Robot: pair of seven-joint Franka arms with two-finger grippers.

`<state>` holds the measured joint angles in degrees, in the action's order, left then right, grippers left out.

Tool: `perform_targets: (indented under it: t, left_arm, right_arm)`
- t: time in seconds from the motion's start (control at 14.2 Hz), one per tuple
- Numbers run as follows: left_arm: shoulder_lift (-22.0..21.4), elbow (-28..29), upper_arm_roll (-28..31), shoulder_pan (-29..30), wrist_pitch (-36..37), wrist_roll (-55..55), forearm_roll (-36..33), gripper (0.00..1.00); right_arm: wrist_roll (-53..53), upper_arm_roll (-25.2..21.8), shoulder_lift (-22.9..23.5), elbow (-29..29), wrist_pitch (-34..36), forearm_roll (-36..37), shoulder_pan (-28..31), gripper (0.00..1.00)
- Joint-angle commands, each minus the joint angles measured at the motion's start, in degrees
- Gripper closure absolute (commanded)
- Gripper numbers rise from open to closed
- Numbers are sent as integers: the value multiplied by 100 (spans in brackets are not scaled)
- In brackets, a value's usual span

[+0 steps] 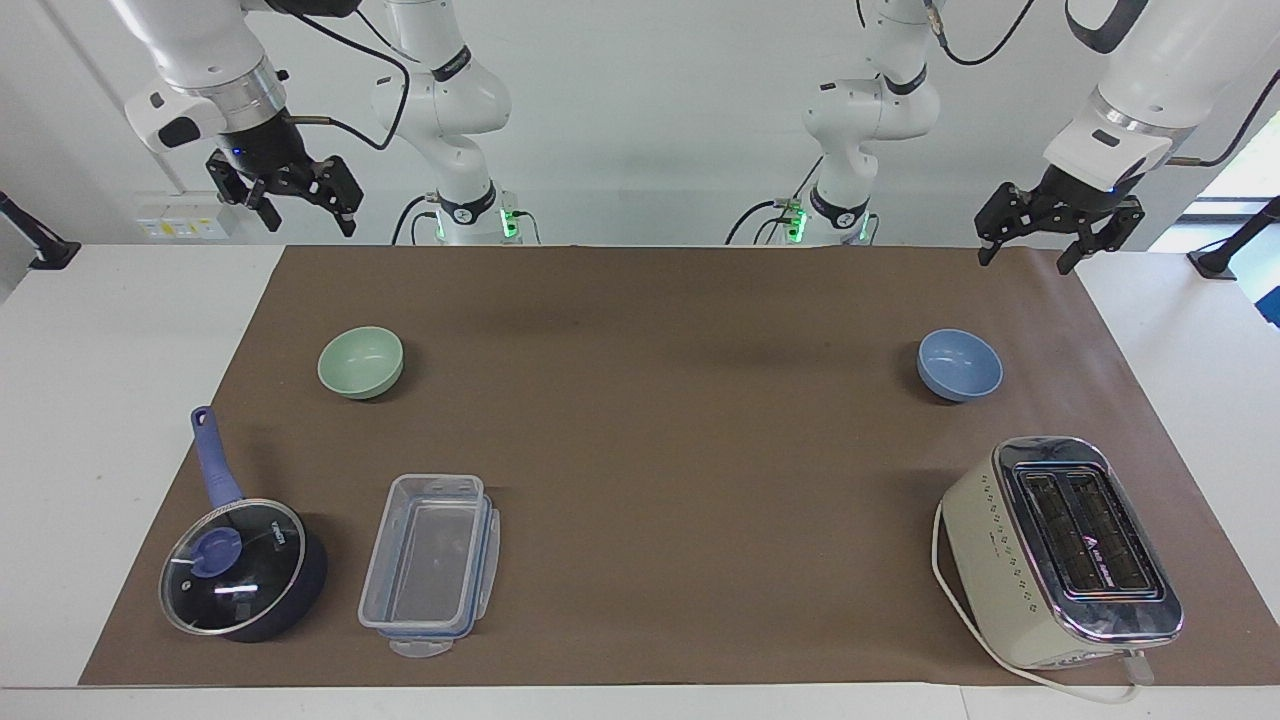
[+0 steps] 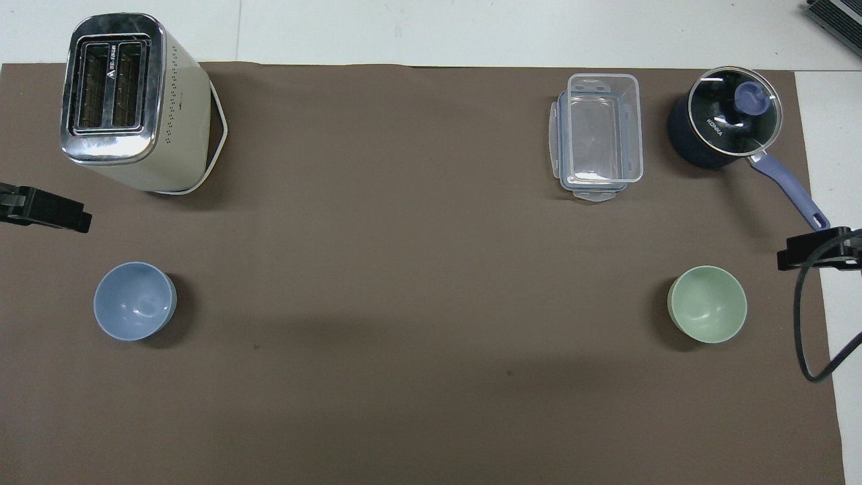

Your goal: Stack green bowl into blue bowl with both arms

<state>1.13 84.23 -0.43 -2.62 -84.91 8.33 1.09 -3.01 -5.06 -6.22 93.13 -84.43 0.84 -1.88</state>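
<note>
Nothing's stacked yet: green bowl (image 1: 360,362) sits at the right arm's end of the table (image 1: 640,290), blue bowl (image 1: 959,365) at the left arm's end, both hands (right hand (image 1: 285,193), left hand (image 1: 1058,223)) spread apart, empty, raised near the robots' edge.

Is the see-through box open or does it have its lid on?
Open. The clear plastic box has no lid on top; you can look straight down to its bare bottom. It seems to sit on its own lid, whose clips stick out around it.
</note>
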Motion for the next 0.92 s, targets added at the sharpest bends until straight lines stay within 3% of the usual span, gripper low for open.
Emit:
perform_targets:
  t: [0.0, 0.49, 0.85]
  left_arm:
    - [-201, 269, 34, -19, -166, -7, -57, 0]
    - [-245, 461, 78, 42, -253, 142, 39, 0]
    - [-298, 988, 87, 534, -640, 791, 338, 0]
  right_arm:
    - [-15, -12, -82, 100, -12, 57, 21, 0]
    - [-15, -12, -82, 100, -21, 57, 21, 0]
    - [-33, -12, -73, 92, -38, 65, 21, 0]
